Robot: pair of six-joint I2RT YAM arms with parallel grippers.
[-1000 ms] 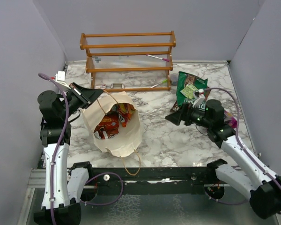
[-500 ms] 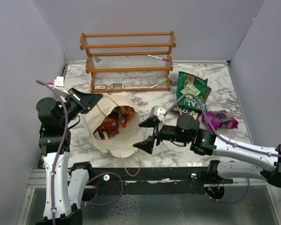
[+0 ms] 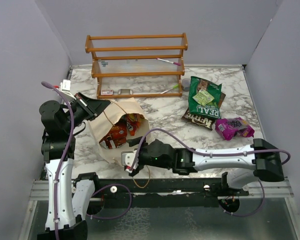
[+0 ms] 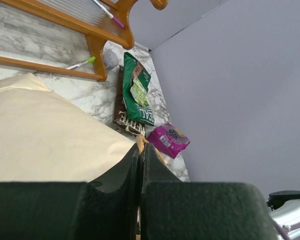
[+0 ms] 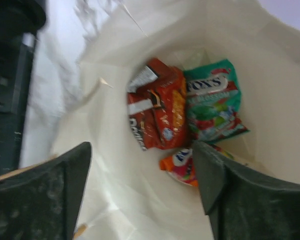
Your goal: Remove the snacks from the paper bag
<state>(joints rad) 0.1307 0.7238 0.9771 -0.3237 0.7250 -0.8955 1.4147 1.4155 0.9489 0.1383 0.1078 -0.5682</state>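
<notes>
The paper bag (image 3: 140, 150) lies on the marble with its mouth open. My left gripper (image 3: 97, 106) is shut on the bag's tan cord handle (image 4: 139, 142) at the far rim and holds it up. My right gripper (image 5: 140, 150) is open at the near rim and looks into the bag (image 5: 115, 190), with nothing between its fingers. Inside lie an orange-red packet (image 5: 157, 112), a teal packet (image 5: 212, 100) and a small orange one (image 5: 179, 165). Out on the table at the right are a green packet (image 3: 205, 92), a brown one (image 3: 196, 119) and a purple-magenta one (image 3: 234, 127).
A wooden rack (image 3: 136, 62) with pens and small items stands at the back. Grey walls close in the left, right and far sides. My right arm (image 3: 215, 155) stretches low across the near part of the table.
My right arm has swung from the packets on the right across to the bag's mouth, its gripper now looking inside. The left gripper has kept its hold on the handle.
</notes>
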